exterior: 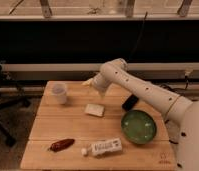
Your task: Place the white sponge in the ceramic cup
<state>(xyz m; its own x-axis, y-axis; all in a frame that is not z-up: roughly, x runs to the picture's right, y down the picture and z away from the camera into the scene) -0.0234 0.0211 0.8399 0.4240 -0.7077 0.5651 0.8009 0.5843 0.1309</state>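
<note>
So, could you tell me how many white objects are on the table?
3: the ceramic cup at the back left, the white sponge at the centre, the labelled tube at the front. The gripper hovers right of the cup. Others may be hidden.
</note>
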